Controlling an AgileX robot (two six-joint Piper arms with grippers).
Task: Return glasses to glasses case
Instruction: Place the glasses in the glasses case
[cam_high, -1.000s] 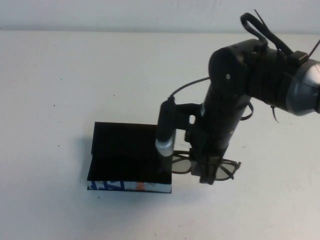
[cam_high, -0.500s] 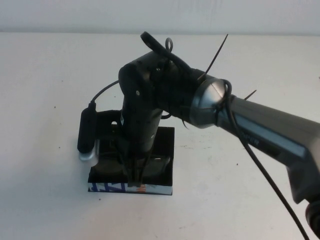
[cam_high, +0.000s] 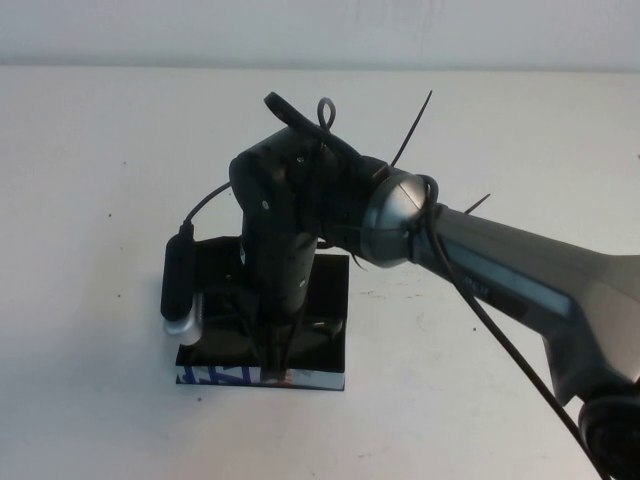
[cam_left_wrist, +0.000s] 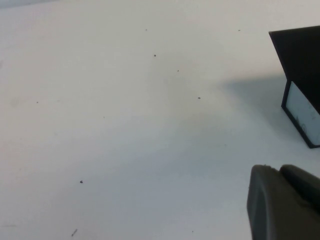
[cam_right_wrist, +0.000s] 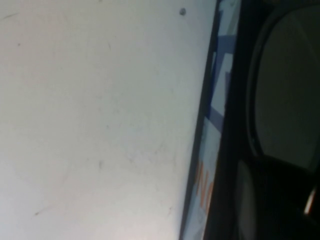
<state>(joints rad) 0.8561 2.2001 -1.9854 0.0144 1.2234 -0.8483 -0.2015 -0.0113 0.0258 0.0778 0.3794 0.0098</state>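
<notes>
The glasses case is a black open box with a white front edge printed in blue and orange, left of the table's centre. My right gripper reaches down into it, shut on the bridge of the dark-rimmed glasses. The glasses lie low between the case walls. In the right wrist view, one lens shows just inside the printed edge. My left gripper hovers over bare table off to one side of the case, fingertips together and holding nothing.
The right arm stretches across from the lower right, covering much of the case. Its wrist camera hangs beside the case's left wall. White table surrounds the case on all sides.
The right arm carried the glasses leftward from beside the case to over it, then lowered them a little into the box. Its grip on them is unchanged.
</notes>
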